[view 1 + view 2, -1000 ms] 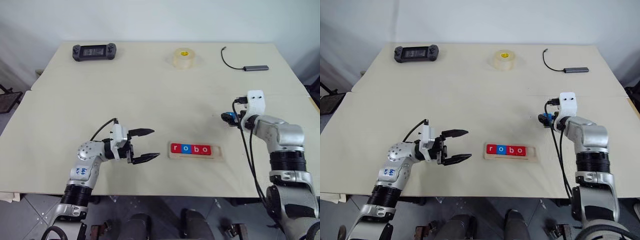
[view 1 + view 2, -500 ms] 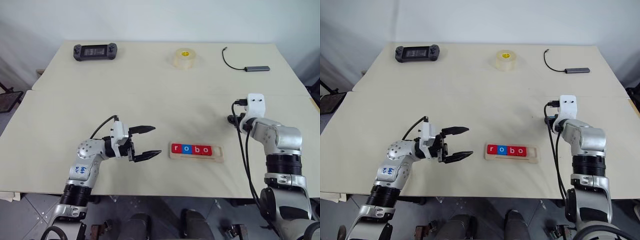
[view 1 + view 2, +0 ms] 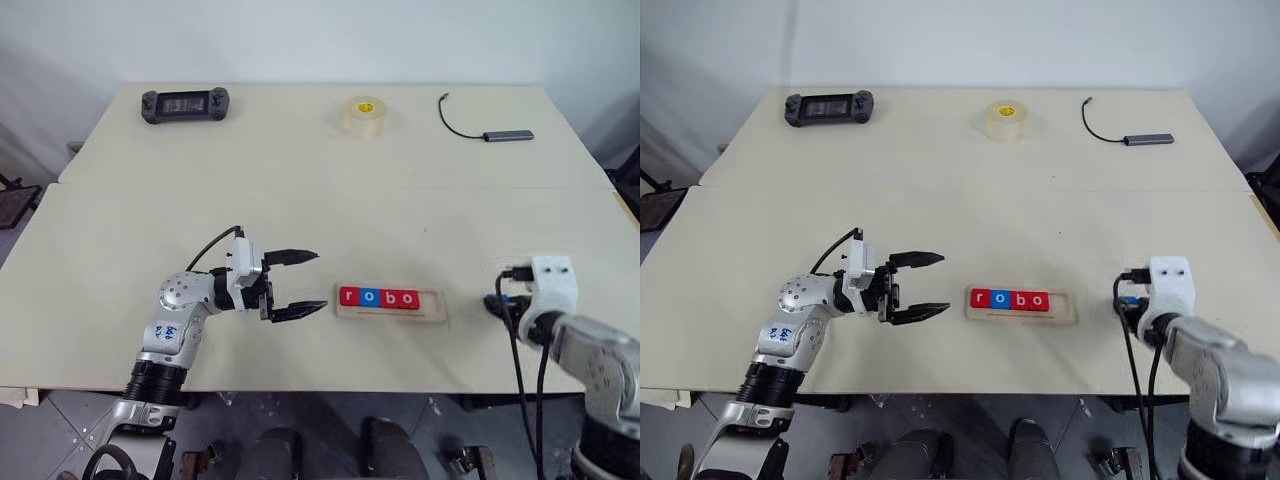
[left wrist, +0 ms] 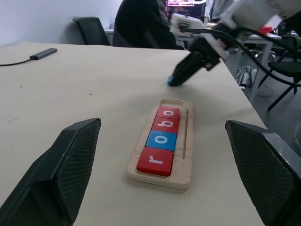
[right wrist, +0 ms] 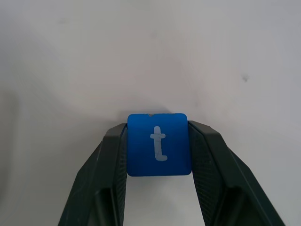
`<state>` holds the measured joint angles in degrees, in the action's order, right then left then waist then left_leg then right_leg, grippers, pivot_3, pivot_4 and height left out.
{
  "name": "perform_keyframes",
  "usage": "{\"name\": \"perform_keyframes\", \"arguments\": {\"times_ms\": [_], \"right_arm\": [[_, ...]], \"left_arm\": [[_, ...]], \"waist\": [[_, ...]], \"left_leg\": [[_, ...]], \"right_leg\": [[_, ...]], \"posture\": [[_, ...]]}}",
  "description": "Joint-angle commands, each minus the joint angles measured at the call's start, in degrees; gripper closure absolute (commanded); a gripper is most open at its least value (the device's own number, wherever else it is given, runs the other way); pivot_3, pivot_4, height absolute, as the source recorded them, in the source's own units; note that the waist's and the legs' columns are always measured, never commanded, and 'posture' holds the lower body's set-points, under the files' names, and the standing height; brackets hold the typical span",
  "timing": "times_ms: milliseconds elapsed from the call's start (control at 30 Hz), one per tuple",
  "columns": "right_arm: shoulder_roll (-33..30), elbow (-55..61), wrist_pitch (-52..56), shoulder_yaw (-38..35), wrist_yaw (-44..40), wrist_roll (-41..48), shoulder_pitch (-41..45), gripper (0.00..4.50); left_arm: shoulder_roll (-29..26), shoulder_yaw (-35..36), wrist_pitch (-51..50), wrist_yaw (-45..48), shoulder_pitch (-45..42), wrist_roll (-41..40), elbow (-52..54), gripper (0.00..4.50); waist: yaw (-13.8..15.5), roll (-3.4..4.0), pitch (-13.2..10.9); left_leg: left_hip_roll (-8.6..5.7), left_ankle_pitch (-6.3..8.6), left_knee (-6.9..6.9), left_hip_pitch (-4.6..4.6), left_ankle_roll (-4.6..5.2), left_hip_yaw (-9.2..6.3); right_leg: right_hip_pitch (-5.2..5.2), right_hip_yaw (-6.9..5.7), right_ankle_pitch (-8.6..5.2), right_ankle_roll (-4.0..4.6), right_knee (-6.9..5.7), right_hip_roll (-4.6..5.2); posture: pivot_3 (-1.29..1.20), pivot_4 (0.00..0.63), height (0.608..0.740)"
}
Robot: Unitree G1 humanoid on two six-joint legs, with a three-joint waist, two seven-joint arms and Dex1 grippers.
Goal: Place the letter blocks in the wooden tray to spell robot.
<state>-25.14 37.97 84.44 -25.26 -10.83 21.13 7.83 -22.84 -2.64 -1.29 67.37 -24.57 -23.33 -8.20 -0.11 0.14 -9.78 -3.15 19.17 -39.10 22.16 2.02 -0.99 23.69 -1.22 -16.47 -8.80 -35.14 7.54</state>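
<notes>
Fingers [image 5: 204, 174] of the right gripper [image 5: 159, 165] clamp the blue t block [image 5: 159, 144] in the right wrist view. Left eye view: the left gripper [image 3: 300, 283] gapes beside the wooden tray [image 3: 436, 309], which holds r, o, b, o [image 3: 379, 297].

Head stereo pair looking down over table [image 3: 300, 190], wrist cameras close, sharing wooden tray [image 4: 186, 165]

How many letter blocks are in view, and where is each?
5. Four sit in the wooden tray: red r, blue o, red b, red o. The blue t is held in the right pincer.
</notes>
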Motion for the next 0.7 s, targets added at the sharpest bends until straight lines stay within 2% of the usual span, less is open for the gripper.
{"name": "perform_keyframes", "arguments": {"times_ms": [33, 133, 267, 367, 467, 533, 700], "right_arm": [[1.4, 3.5, -1.1, -0.3, -1.1, 1.0, -2.4, 2.68], [1.3, 2.3, -3.2, -2.4, -4.1, 2.8, -2.3, 1.64], [-7.7, -0.2, -7.7, -1.1, -12.6, 5.1, -4.6, 0.30], [-16.8, -3.6, -16.8, 0.5, -21.7, 5.1, -8.4, 0.30], [-28.0, -10.0, -39.4, 4.0, -39.0, 0.7, -14.9, 0.30], [-32.4, -16.4, -54.2, 5.8, -48.0, -2.0, -16.9, 0.30], [-36.7, -38.3, -74.9, 14.0, -57.4, -8.0, -6.2, 0.30]], "left_arm": [[-0.1, 0.0, 0.2, 0.6, -0.6, -0.5, 0.2, 0.00], [-0.2, -0.1, -0.1, 0.7, -0.7, -0.5, 0.4, 0.00], [-0.3, 0.1, -0.1, 0.4, -0.7, -0.3, 0.6, 0.00], [-0.5, 0.2, -0.1, 0.2, -0.7, -0.3, 0.6, 0.00], [-0.8, 0.4, 0.0, 0.3, -0.6, -0.3, 0.3, 0.00], [-0.9, 0.5, 0.2, 0.3, -0.5, -0.3, 0.2, 0.00], [-1.2, 0.5, 0.5, 1.0, -0.3, -0.5, 0.0, 0.00]], "waist": [[0.1, 0.00, 0.0], [0.1, 0.00, 0.0], [0.2, 0.00, 0.0], [0.5, -0.01, 0.0], [0.5, -0.03, 0.0], [0.4, -0.09, -0.1], [-0.2, -0.16, -0.1]], "left_leg": [[-0.01, 0.00, 0.00, -0.01, 0.00, 0.00], [-0.05, 0.00, -0.01, -0.02, 0.01, 0.00], [-0.07, 0.00, -0.01, -0.02, 0.02, 0.01], [-0.09, 0.01, -0.01, -0.01, 0.06, -0.02], [-0.10, 0.03, -0.01, -0.01, 0.10, 0.02], [-0.06, 0.03, -0.01, -0.05, 0.11, 0.07], [-0.05, 0.01, -0.07, -0.14, 0.14, 0.17]], "right_leg": [[-0.01, 0.00, 0.00, 0.00, 0.00, 0.00], [-0.02, 0.02, 0.00, 0.00, -0.01, 0.03], [-0.01, 0.02, 0.00, 0.00, -0.01, 0.04], [-0.06, -0.02, 0.00, 0.00, 0.06, 0.05], [-0.10, -0.02, 0.01, -0.02, 0.12, 0.05], [-0.18, -0.05, 0.03, -0.06, 0.18, 0.00], [-0.25, 0.02, 0.08, -0.15, 0.19, 0.03]], "posture": [[0.00, 0.150, 0.740], [0.00, 0.150, 0.740], [0.00, 0.150, 0.740], [0.00, 0.150, 0.740], [0.00, 0.150, 0.740], [0.00, 0.150, 0.740], [0.00, 0.150, 0.740]]}}
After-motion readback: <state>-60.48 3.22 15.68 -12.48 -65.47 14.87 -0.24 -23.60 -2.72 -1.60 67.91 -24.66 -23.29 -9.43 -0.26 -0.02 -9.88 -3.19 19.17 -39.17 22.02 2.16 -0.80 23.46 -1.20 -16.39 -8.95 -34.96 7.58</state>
